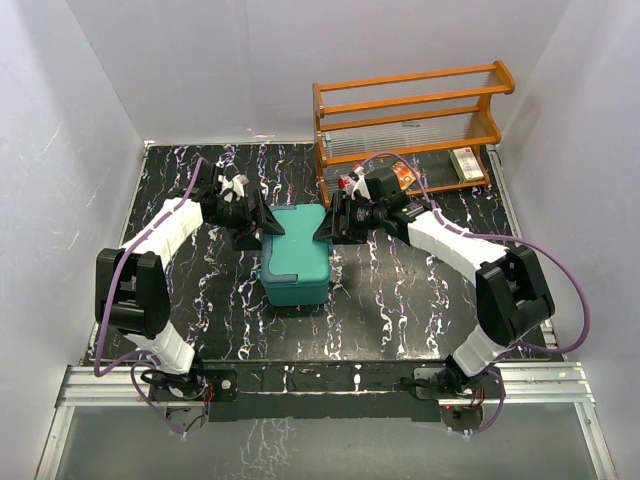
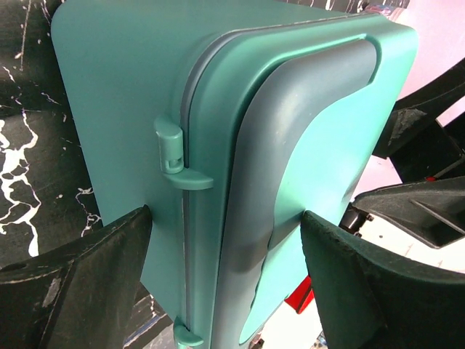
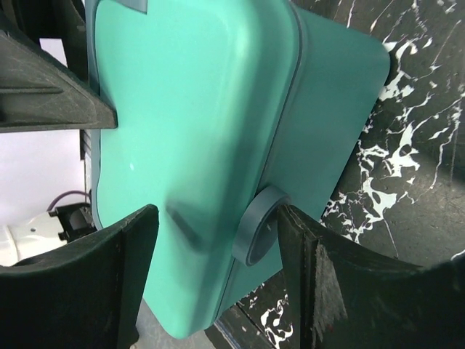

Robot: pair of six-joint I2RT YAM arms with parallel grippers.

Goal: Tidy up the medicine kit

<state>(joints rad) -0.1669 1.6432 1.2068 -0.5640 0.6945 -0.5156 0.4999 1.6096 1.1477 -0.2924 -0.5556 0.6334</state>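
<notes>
The medicine kit (image 1: 297, 262), a teal-green box with its lid shut, lies in the middle of the black marbled table. My left gripper (image 1: 262, 225) is open at its far left corner. In the left wrist view (image 2: 225, 240) the jaws straddle the hinged edge of the kit (image 2: 218, 109), one finger by the wall and one by the lid. My right gripper (image 1: 325, 225) is open at the far right corner. In the right wrist view (image 3: 218, 233) it straddles the kit (image 3: 182, 109), with one finger against a round grey knob (image 3: 258, 225).
An orange wooden rack (image 1: 410, 110) stands at the back right. A white box (image 1: 466, 160) and an orange packet (image 1: 403, 175) lie on its bottom shelf. White walls close in the table on three sides.
</notes>
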